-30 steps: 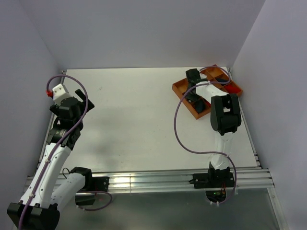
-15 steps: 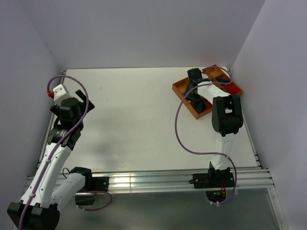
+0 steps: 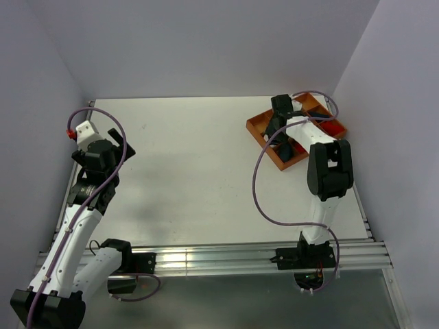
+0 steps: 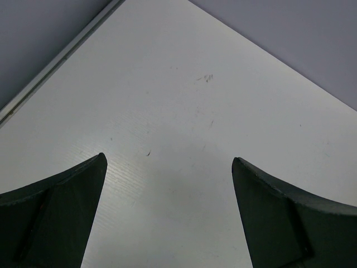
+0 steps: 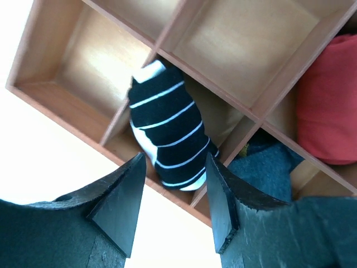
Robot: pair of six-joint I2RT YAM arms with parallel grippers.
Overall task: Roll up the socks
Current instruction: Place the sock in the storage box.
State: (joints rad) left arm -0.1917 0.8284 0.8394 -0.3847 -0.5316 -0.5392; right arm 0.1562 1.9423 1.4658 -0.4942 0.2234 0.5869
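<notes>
Right claw [image 5: 174, 167] spread, striped sock [image 5: 166, 125] just ahead, in wooden tray [image 5: 223, 94]

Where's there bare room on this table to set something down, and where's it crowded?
Most of the white table is bare, from the left gripper across to the compartment tray. Crowded: the tray, where the right gripper hangs over the striped sock beside the red sock and navy sock.

orange compartmented tray [image 3: 257, 127] sits at far-right corner of white table [image 3: 206, 171]. right gripper [image 3: 278, 134] hangs over tray's mid cells; red fabric lump [image 3: 334, 127] in rt end cell. left gripper [image 3: 120, 146] over table nr left edge.
</notes>
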